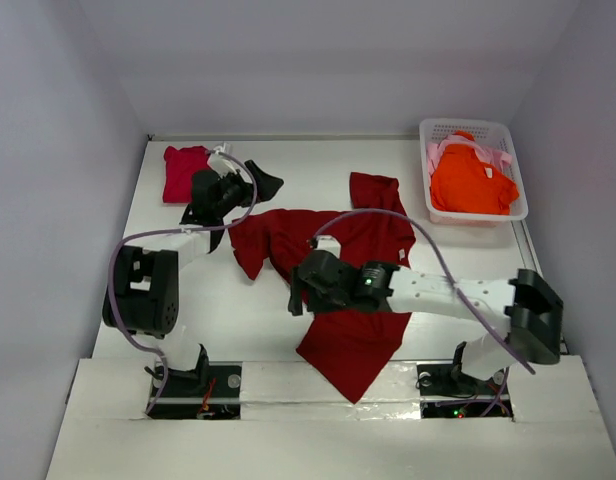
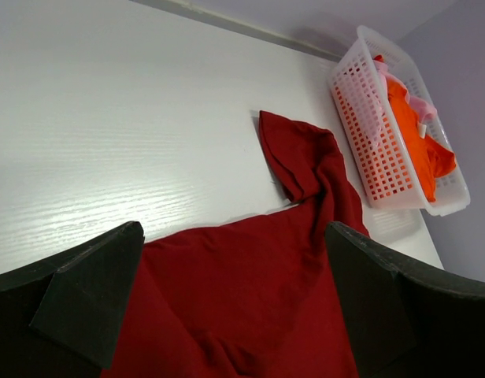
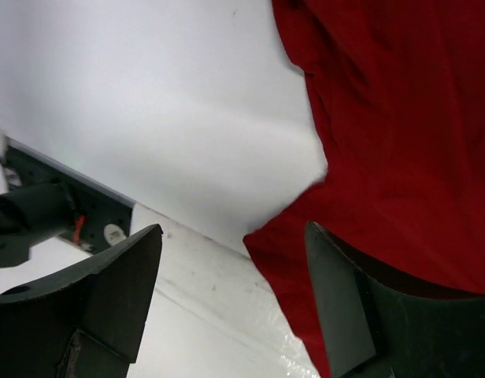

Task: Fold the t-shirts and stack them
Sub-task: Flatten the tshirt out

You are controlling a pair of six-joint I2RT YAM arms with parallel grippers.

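Barely begun: a crimson shirt (image 1: 183, 172) looks folded at the tabletop's (image 1: 228, 320) far left, the red shirt (image 1: 358, 240) lies rumpled mid-tabletop beneath the left hand (image 2: 238, 291) and right hand (image 3: 231, 276), both apart and empty, and the orange shirt (image 1: 473, 185) and pink shirt (image 1: 435, 155) wait in the basket (image 1: 468, 124).

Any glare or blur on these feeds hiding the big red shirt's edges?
Top view: even light, red shirt sharp. Left wrist: streaky glare on the table only, shirt edge clear. Right wrist: table washed out bright, hem readable against it.
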